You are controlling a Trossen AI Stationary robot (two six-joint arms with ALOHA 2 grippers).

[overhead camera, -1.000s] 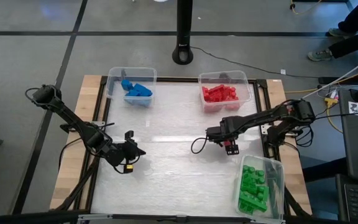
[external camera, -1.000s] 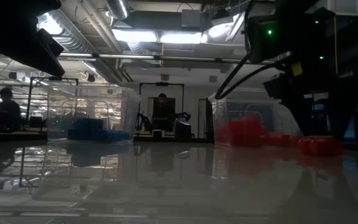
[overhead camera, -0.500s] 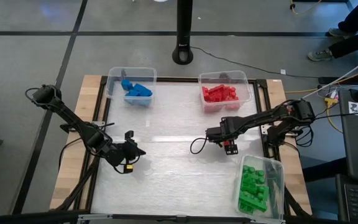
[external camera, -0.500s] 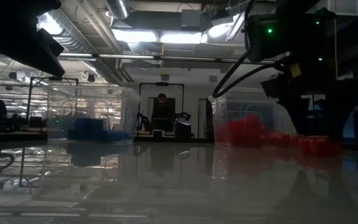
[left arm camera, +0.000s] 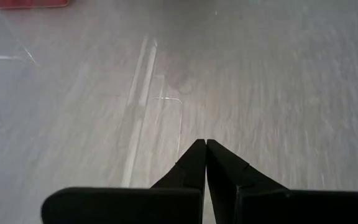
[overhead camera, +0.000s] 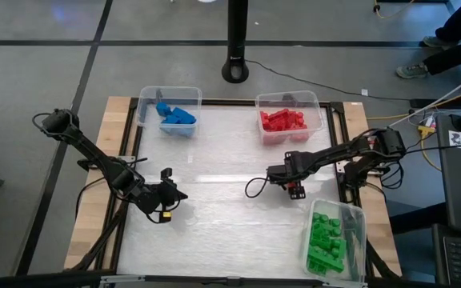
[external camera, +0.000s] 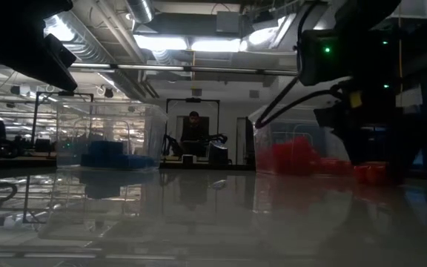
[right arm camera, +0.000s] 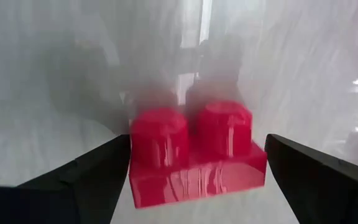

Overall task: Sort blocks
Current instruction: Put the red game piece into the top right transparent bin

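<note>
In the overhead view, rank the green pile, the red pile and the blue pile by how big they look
1. Green blocks, largest spread.
2. Red blocks.
3. Blue blocks, smallest.
Red over blue is a fairly narrow call.

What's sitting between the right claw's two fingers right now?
A red block, studs up on the table, lies between the open right claw's fingers; the right wrist view shows it.
</note>
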